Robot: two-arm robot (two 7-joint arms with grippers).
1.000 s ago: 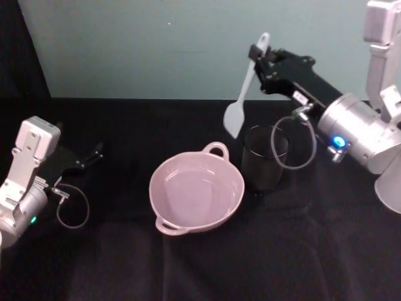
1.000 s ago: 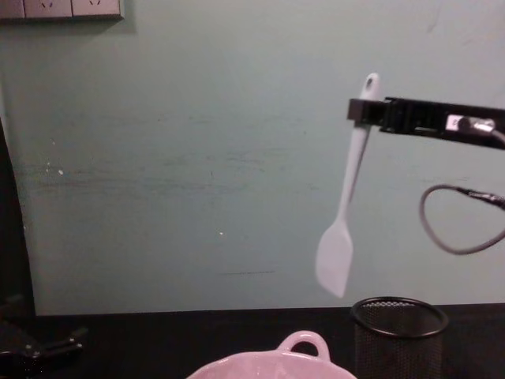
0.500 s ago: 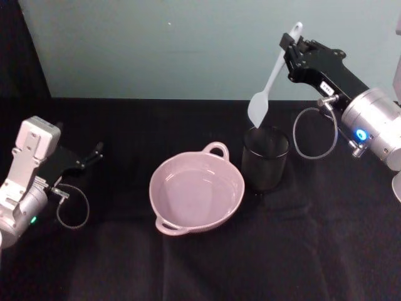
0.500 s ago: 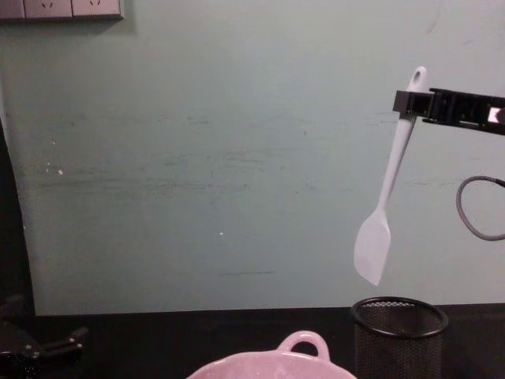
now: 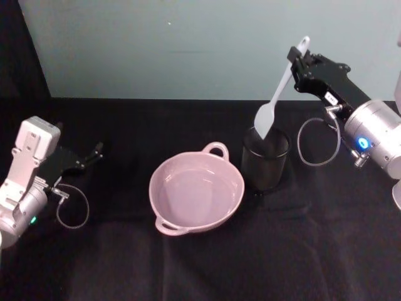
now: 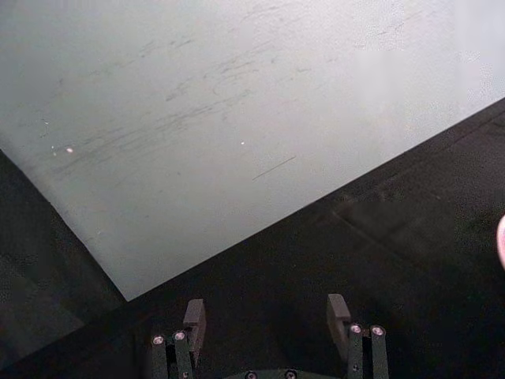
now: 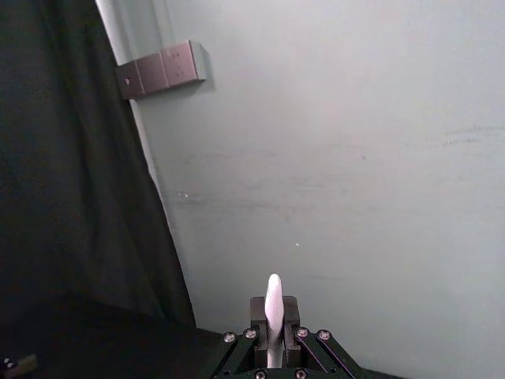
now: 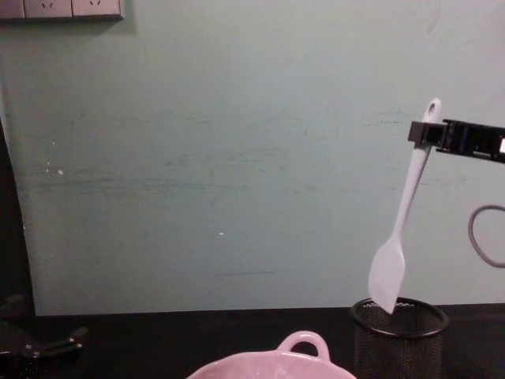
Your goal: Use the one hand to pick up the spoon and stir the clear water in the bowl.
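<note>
Spoon (image 5: pixel 280 89) pinched near its top by right hand (image 5: pixel 297 58), head at mesh cup (image 5: pixel 265 158) rim; left hand (image 6: pixel 264 320) spread, idle on worktop (image 5: pixel 200 263); stirring in bowl (image 5: pixel 233 203) judged not underway.

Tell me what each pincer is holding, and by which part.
The right pincer grips the spoon near its handle's top end. The left pincer holds nothing.

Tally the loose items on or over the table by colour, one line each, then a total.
White: 1, the spoon
Pink: 1, the bowl
Black: 1, the mesh cup
Total: 3
</note>
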